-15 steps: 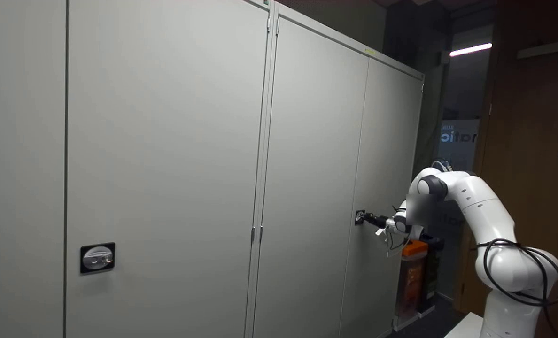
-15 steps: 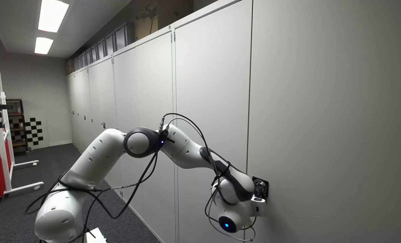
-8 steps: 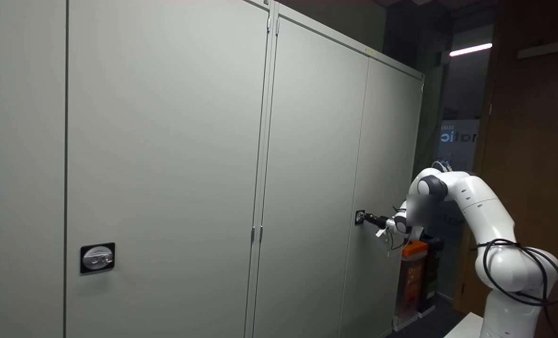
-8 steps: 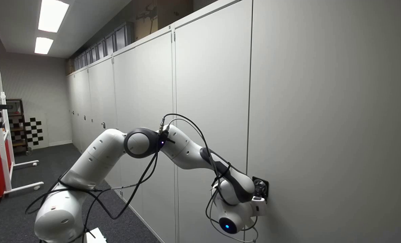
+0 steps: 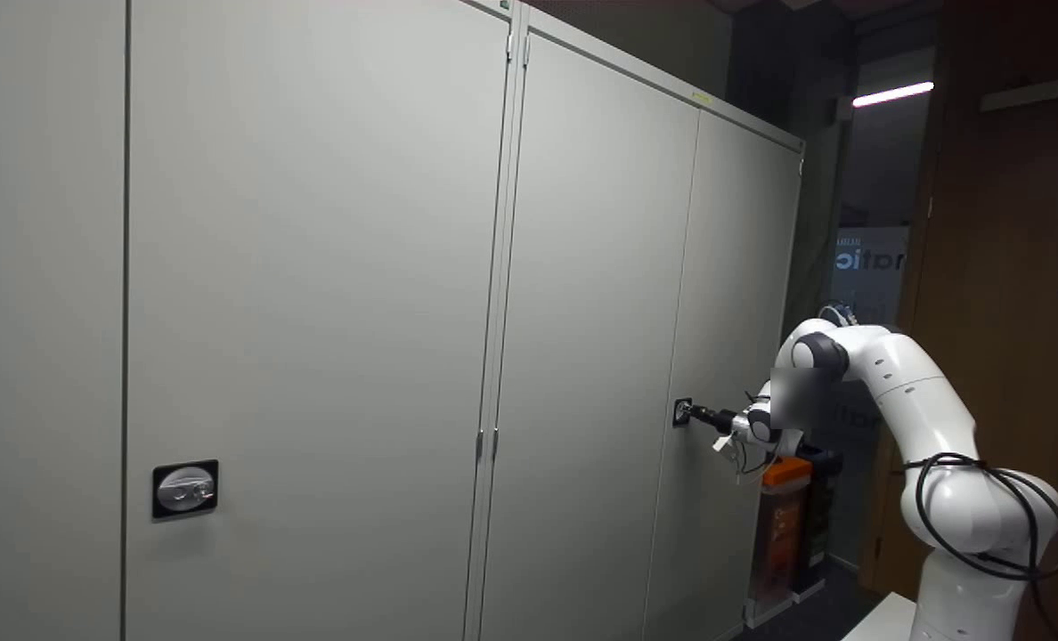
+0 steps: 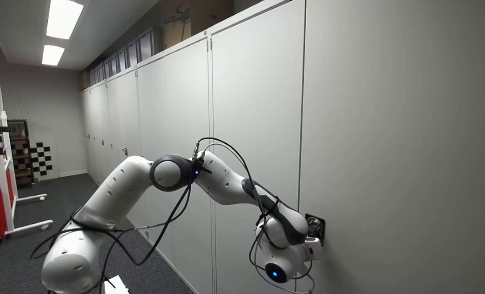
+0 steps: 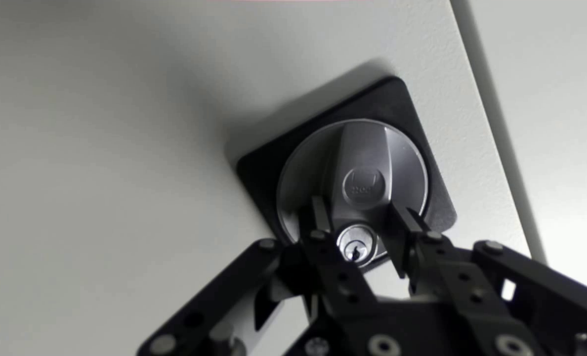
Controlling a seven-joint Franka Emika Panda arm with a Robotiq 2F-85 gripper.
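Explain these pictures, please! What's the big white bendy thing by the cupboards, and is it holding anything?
That's a robot arm, a machine with joints like yours. Two pictures look at it from outside; the close-up is taken from its own wrist. At its end is a black gripper, which pinches things. Here it is closed on a handle, squeezing from both sides. The handle sits on a black plate on a grey cupboard, with a round lock at one end.
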